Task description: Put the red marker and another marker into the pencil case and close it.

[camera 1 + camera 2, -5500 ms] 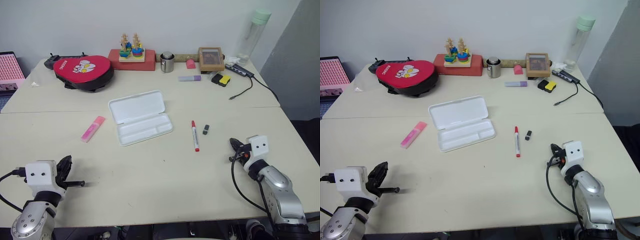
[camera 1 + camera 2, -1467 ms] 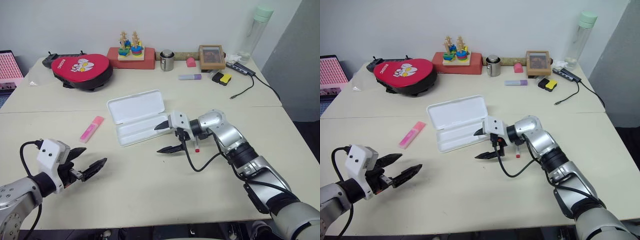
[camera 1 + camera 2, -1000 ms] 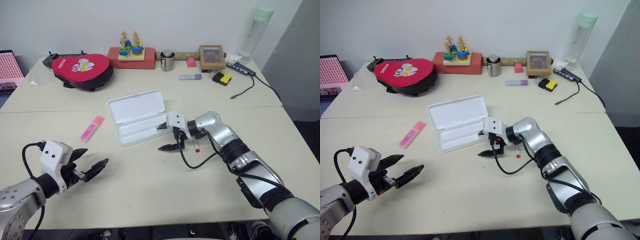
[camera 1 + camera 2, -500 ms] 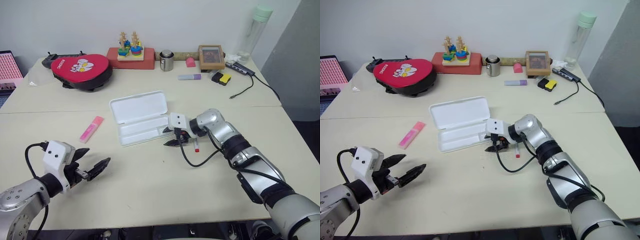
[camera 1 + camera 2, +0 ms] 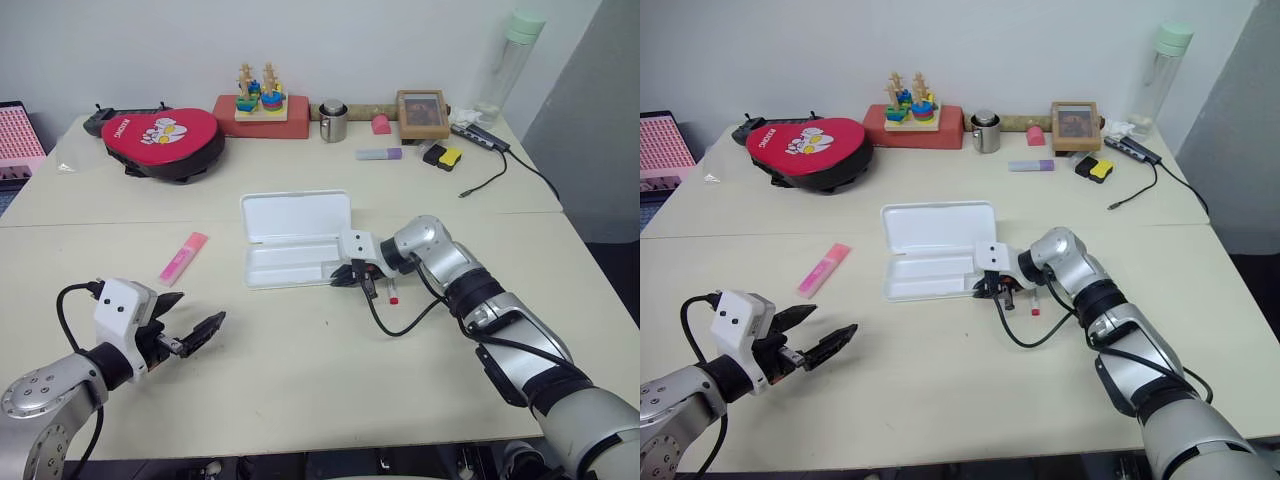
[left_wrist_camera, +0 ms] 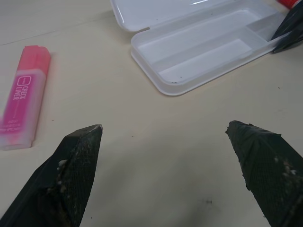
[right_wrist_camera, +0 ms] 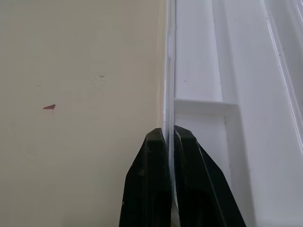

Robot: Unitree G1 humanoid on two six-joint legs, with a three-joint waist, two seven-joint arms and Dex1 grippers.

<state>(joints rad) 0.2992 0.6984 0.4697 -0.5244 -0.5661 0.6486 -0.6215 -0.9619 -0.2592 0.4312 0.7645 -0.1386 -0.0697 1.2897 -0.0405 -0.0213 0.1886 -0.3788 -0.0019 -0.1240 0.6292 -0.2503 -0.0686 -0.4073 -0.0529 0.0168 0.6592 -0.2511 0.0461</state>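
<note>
Swung round since before, the pencil case point(image 5: 296, 240) lay open and empty, right gripper point(image 7: 169, 137) clamped on its rim; left gripper point(image 6: 165, 137) spread wide.

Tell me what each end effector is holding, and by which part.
Right end effector pinches the pencil case by its tray's front rim. Left end effector holds nothing.

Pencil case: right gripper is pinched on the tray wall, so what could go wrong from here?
1. The right gripper is shut on just the thin front wall of the pencil case; a hard pull could flex it or let it slip free.
2. The red marker lies close under that wrist and its cable; a swing could knock it away.
3. The case is open and empty, and the pink highlighter sits off to its left, near the open left gripper.
</note>
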